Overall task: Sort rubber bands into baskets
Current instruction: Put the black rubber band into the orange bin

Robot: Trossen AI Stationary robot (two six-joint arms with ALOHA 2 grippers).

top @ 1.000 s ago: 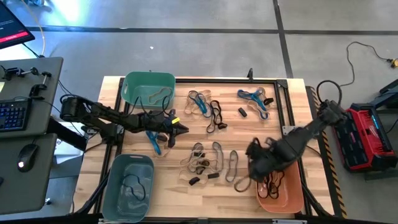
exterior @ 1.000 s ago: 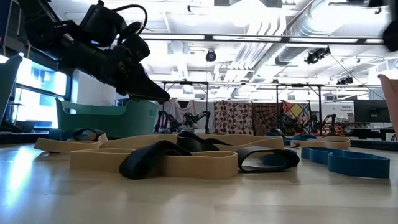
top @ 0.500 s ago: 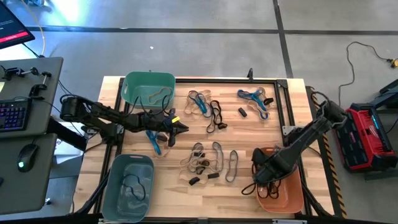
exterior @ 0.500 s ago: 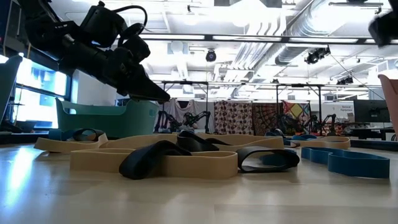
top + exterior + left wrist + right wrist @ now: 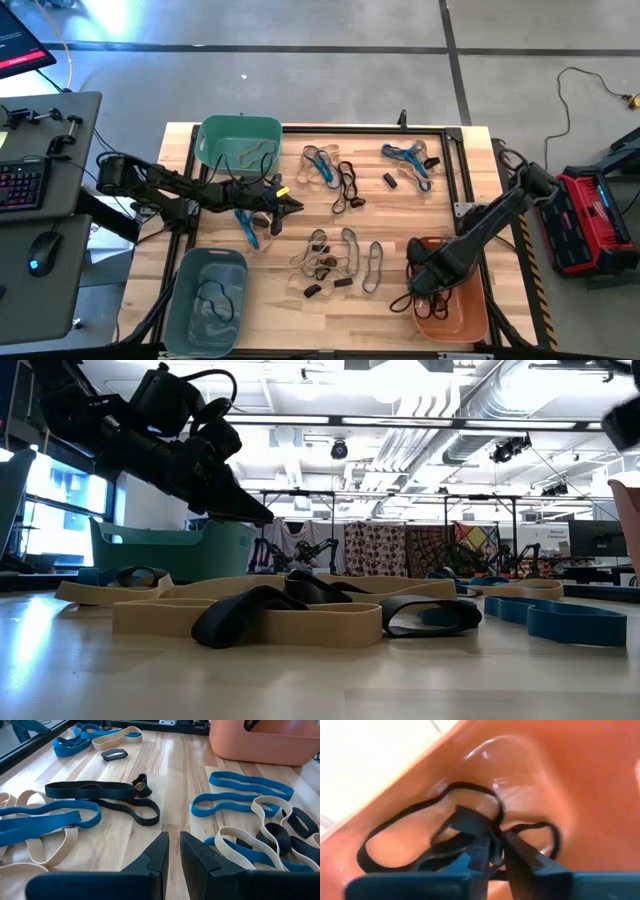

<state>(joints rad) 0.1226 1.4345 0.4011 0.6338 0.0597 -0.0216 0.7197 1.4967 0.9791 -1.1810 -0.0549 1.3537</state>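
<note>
Tan, blue and black rubber bands (image 5: 335, 262) lie loose on the wooden table, with more at the far side (image 5: 330, 172) (image 5: 408, 160). My right gripper (image 5: 420, 287) (image 5: 496, 847) points down inside the orange basket (image 5: 468, 320), its fingers a slit apart with a black rubber band (image 5: 470, 822) between them. Other black bands lie on the basket floor. My left gripper (image 5: 290, 207) (image 5: 174, 845) hovers shut and holding nothing over the table's middle left, just above the bands. The teal basket (image 5: 240, 132) and the grey-blue basket (image 5: 205, 300) each hold a band. My right gripper has a flat stretch of the black band (image 5: 487, 834) between its two fingertips. The fingers come from above, pointing down into the orange basket. The rest of the band hangs from them, with a loop sticking out past the basket's left rim.
A blue band (image 5: 247, 228) lies just beside my left gripper. A black frame rail (image 5: 455, 170) runs along the table's right side next to the orange basket. A desk with keyboard and mouse (image 5: 30, 190) stands to the left of the table.
My right gripper has gone down and a little toward the table's near edge, into the orange basket, tipping to point straight down, and has carried the black band in with it. Most of that drop came in the first half second.
</note>
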